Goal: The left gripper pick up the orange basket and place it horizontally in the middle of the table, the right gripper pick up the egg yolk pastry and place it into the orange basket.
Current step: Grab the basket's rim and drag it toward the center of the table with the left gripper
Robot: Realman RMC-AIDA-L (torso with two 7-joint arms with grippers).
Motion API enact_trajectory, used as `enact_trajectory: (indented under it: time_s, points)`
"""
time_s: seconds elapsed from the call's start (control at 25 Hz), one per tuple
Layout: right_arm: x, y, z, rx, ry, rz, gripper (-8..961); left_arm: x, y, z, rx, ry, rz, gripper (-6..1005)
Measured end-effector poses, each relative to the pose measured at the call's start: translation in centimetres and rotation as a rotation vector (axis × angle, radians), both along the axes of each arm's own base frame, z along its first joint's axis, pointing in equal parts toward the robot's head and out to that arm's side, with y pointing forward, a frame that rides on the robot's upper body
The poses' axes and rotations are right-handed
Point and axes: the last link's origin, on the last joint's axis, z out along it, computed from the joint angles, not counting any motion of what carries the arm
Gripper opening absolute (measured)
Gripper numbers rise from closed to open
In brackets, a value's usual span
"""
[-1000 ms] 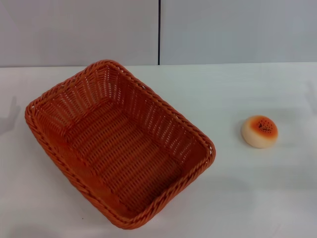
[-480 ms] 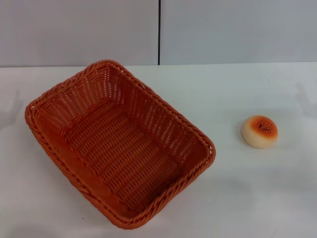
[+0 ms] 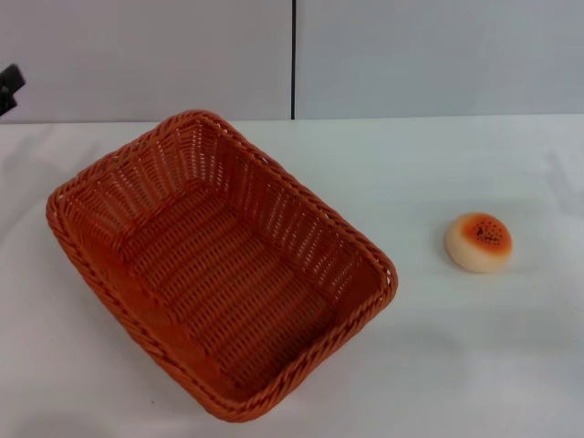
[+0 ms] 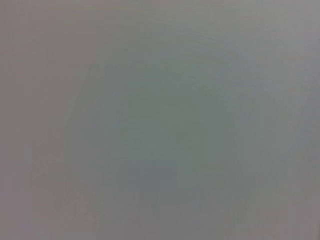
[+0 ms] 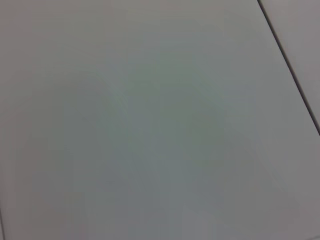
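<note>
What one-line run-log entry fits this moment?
left gripper: at far left edge, off basket | basket: empty, askew on table | pastry: on table, right of basket | right gripper: unseen

The orange basket point(image 3: 219, 265) is one even burnt orange — a woven pattern of fine ribs with a braided rim. The egg yolk pastry point(image 3: 478, 242) is pale cream with an orange-brown top speckled dark. The table point(image 3: 456, 365) is plain white.

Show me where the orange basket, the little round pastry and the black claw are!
orange basket point(image 3: 219, 265): head view, on its woven floor.
egg yolk pastry point(image 3: 478, 242): head view, on its glazed top.
left gripper point(image 3: 8, 88): head view, on the black tip at the left edge.
</note>
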Motion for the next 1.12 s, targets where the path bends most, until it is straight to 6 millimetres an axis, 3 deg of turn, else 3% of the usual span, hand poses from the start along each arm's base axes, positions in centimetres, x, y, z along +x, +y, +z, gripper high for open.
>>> enact_trajectory:
  time_s: [0.16,0.44,0.8,1.12]
  points:
    - [0.1,0.0,0.0,0.004,0.006,-0.010,641,3.3,1.0,2.0,-0.199,0.122,0.002,809]
    - [0.1,0.0,-0.1,0.005,0.011,-0.012,641,6.7,1.9,2.3,-0.409,0.298,0.044,809]
    - [0.1,-0.2,-0.2,0.005,0.017,-0.014,641,10.2,3.3,0.3,-0.556,0.500,0.104,809]
    - [0.2,-0.3,-0.2,0.006,0.019,-0.016,642,10.6,4.4,-2.2,-0.601,0.577,0.123,809]
